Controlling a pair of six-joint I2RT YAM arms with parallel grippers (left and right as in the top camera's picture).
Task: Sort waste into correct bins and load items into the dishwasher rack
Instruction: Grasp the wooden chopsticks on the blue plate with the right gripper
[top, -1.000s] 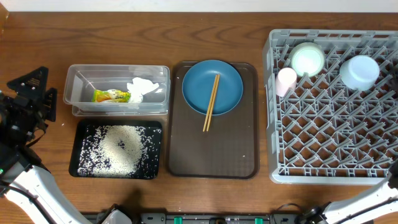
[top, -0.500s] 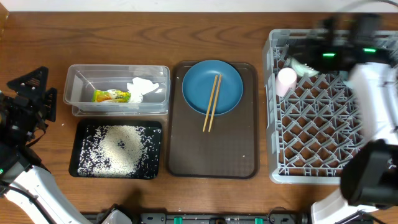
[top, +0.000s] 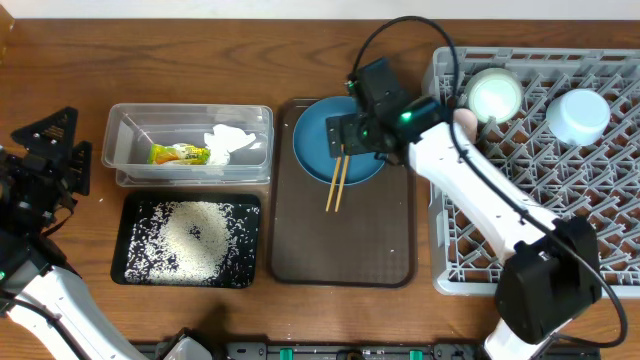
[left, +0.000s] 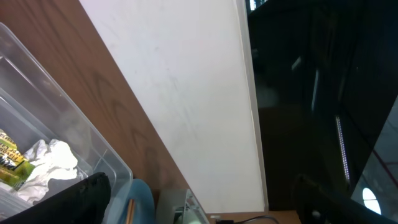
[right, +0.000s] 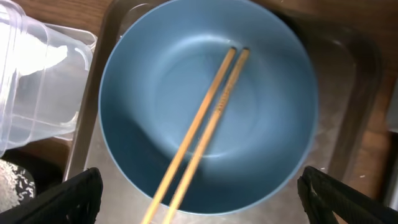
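**Open right gripper over large dark blue plate**

At the left edge the left gripper hangs, fingers apart. A clear plastic rectangular tub holds a crumpled white napkin and yellow-green wrapper. A shallow black tray nearer the front edge holds white rice grains. Mid-counter, the right gripper, spread wide, hovers over wooden chopsticks lying on the plate. The grey pegged rack fills the right edge.

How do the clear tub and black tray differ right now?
The clear tub is transparent and deeper; the black tray is opaque and shallow. The clear tub holds a napkin and wrapper; the black tray holds rice. Both are rectangular and similar in size.
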